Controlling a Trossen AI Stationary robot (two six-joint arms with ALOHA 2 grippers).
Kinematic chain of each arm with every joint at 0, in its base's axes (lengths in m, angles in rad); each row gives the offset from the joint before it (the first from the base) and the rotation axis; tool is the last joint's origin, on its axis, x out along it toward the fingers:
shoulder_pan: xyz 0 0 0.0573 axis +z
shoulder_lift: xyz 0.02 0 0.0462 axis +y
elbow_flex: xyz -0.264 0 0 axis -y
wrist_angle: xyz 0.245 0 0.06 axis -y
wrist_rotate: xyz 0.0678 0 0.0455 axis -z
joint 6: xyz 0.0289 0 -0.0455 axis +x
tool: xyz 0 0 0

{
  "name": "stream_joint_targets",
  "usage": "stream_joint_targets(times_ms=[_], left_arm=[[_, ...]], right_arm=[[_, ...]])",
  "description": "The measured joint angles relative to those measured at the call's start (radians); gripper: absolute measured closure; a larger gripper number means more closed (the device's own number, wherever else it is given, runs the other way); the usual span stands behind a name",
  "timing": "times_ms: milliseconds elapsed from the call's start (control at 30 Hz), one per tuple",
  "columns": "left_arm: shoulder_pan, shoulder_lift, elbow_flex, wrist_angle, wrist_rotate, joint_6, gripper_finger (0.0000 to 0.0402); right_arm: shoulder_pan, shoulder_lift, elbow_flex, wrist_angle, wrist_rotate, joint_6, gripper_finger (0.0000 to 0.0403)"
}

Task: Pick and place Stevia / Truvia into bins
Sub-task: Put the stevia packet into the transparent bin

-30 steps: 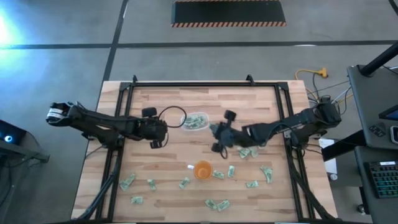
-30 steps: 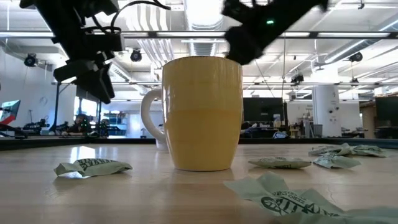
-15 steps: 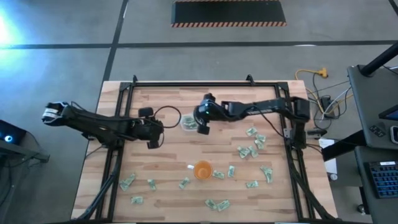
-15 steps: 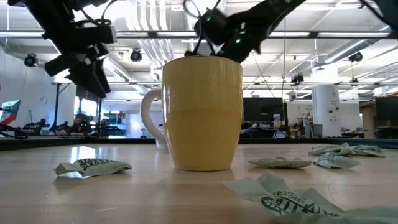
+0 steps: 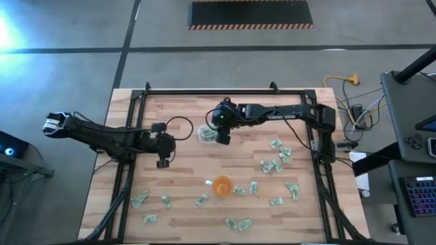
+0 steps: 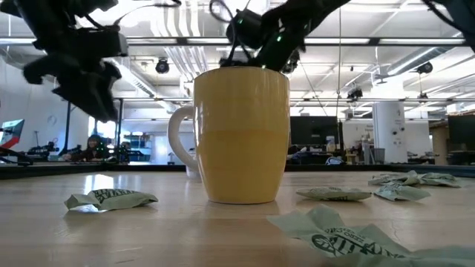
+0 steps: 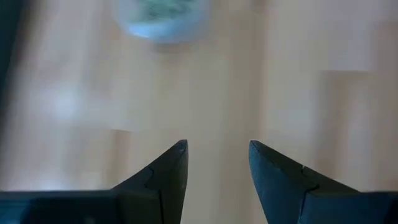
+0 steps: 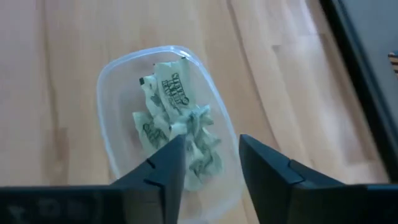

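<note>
Clear plastic tub (image 8: 163, 130) with a whitish rim, at the desk's (image 5: 170, 109) far middle, holds a few crumpled pale green and white paper sachets (image 8: 177, 134), while many more sachets (image 5: 276, 160) lie scattered around the round orange cup (image 5: 222, 185), so most of the task remains. Right hand (image 8: 210, 163) hovers over the tub, fingers apart and empty; one second earlier it was shut, nearer the cup. Left hand (image 7: 214, 163), fingers apart, has drawn back from the tub.
</note>
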Motion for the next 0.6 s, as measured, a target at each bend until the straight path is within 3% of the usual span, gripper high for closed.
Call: stream_joint_targets(times_ms=[133, 333, 467, 600], left_arm=[[-0.029, 0.043, -0.015, -0.001, 0.161, -0.084, 0.0248], [-0.119, 0.192, -0.027, 0.002, 0.285, -0.239, 0.0248], [-0.194, 0.297, -0.004, 0.001, 0.414, -0.302, 0.0248], [-0.293, 0.369, 0.032, 0.019, 0.472, -0.347, 0.0248]], right_arm=[[0.035, -0.084, -0.027, -0.124, 0.004, 0.01, 0.0243], [0.123, -0.204, -0.084, -0.303, 0.002, 0.097, 0.0248], [0.197, -0.29, -0.141, -0.339, 0.002, 0.164, 0.0258], [0.28, -0.385, -0.205, -0.32, 0.005, 0.227, 0.0268]])
